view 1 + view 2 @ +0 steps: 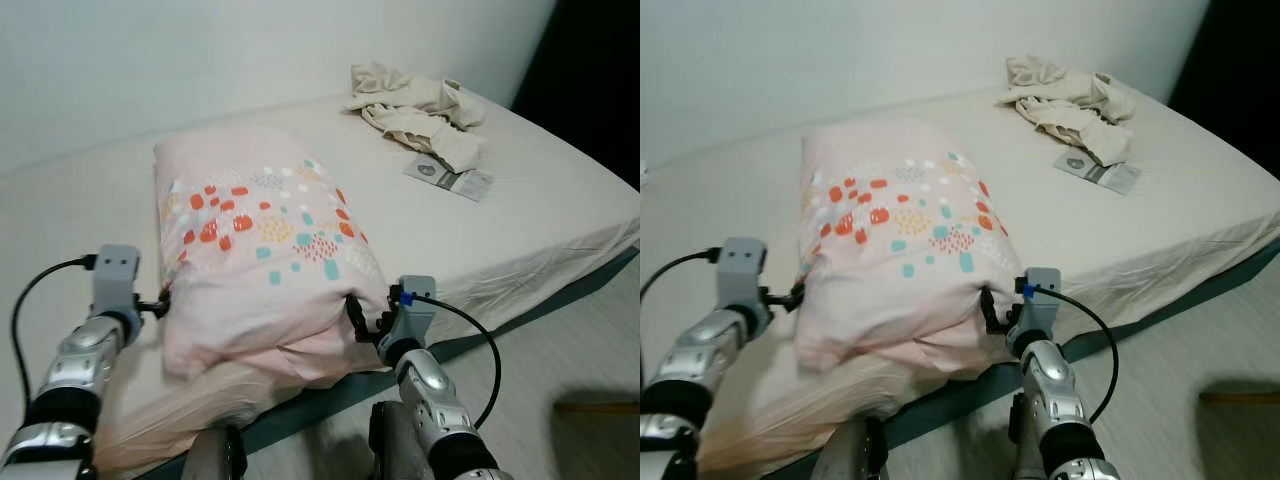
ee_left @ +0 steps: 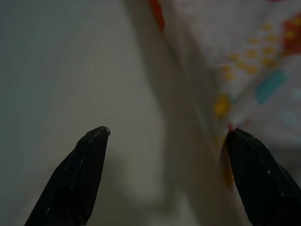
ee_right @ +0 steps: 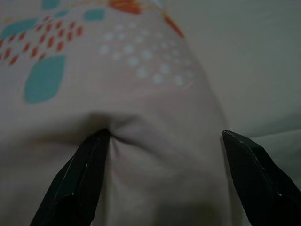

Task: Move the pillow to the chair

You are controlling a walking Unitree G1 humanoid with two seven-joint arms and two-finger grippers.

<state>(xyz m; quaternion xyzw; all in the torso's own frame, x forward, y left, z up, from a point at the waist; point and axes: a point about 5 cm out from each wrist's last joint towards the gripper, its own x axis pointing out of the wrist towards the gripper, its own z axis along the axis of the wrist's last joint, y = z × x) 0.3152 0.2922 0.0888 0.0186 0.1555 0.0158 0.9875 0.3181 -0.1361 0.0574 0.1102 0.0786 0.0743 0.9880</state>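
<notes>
The pillow (image 1: 265, 258), pale pink with red, teal and yellow spots, lies on the bed (image 1: 540, 210) with its near end overhanging the bed's front edge, and the two arms bracket that near end. The left gripper (image 1: 157, 305) sits at the pillow's left flank with its fingers (image 2: 80, 174) spread, one tip touching the fabric and the other over bare sheet; the right gripper (image 1: 358, 322) is at the pillow's right corner, fingers (image 3: 82, 176) also spread, one tip dimpling the cover. Neither is pinching anything yet, so the step in hand looks like a two-sided squeeze: both arms should press inward evenly and low on the pillow's flanks, since the soft filling will sag and slip if only the cover is caught. Only the bed's sheet lies under the pillow's near end and could drag along on lifting. To the right of the pillow's far end, well apart from it, lie a heap of crumpled beige cloth (image 1: 415, 108) and a flat printed packet (image 1: 450, 177); neither blocks the lift
</notes>
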